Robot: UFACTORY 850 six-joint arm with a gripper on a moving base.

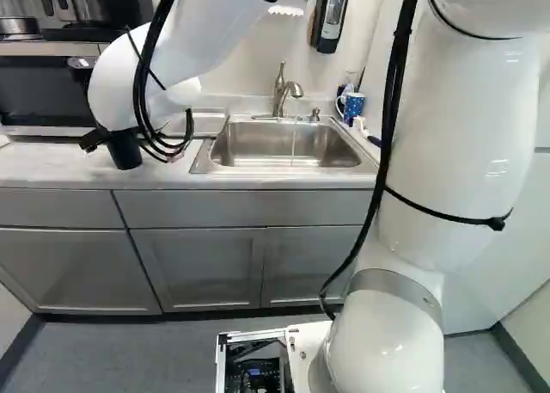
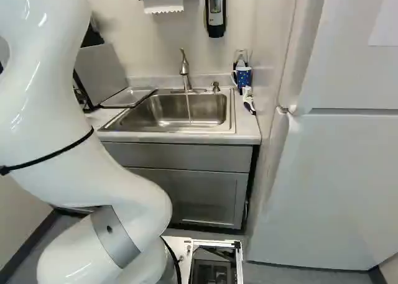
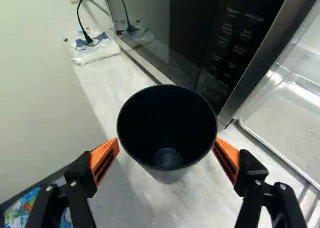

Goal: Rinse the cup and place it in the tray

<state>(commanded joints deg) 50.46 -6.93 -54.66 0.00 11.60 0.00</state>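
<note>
Cup (image 1: 125, 151) gripped from both sides by the end effector (image 3: 165, 143), above the surface (image 1: 47, 167) near its front edge.
Side contact leaves the rim (image 3: 168, 86) clear, likely for rinsing; the tray (image 2: 129, 97) sits beside the sink (image 2: 211, 110), presumably for drips.

The cup (image 3: 168, 175) looks like smooth dark plastic. The tray (image 3: 287, 125) is shiny metal. The sink (image 2: 211, 130) is satiny metal, and so is the faucet (image 2: 185, 69). Dark glossy glass fronts the microwave (image 3: 192, 23). The countertop (image 3: 200, 203) looks smooth; the arm (image 1: 468, 126) is glossy.
</note>
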